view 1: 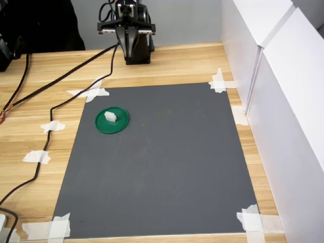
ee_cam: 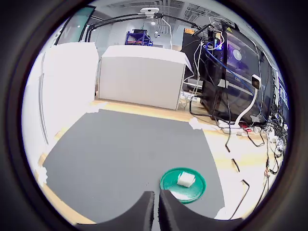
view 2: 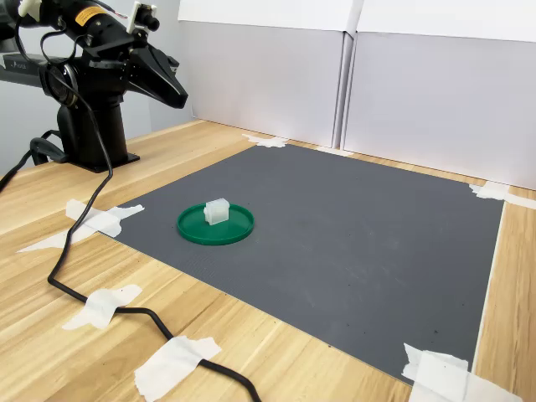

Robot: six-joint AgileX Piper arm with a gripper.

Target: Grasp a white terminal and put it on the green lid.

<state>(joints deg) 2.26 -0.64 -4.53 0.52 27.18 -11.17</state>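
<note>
The green lid [view 1: 112, 120] lies flat near the far left corner of the grey mat in the first exterior view. The white terminal [view 1: 110, 116] rests on it, slightly off centre; both exterior views and the wrist view show this: white terminal [view 2: 217, 212] on the green lid [view 2: 216, 226], white terminal [ee_cam: 186, 179] on the green lid [ee_cam: 183, 185]. My gripper [view 2: 178, 97] is raised and pulled back above its base, well away from the lid. Its black fingers [ee_cam: 144, 209] are pressed together with nothing between them, so my gripper [ee_cam: 157, 208] is shut.
The grey mat [view 1: 162, 157] is taped to the wooden table at its corners. White panels [view 1: 283, 101] wall the first exterior view's right side. Black cables [view 1: 45, 136] run along the table on the first exterior view's left. The arm's base [view 1: 136, 48] stands behind the mat.
</note>
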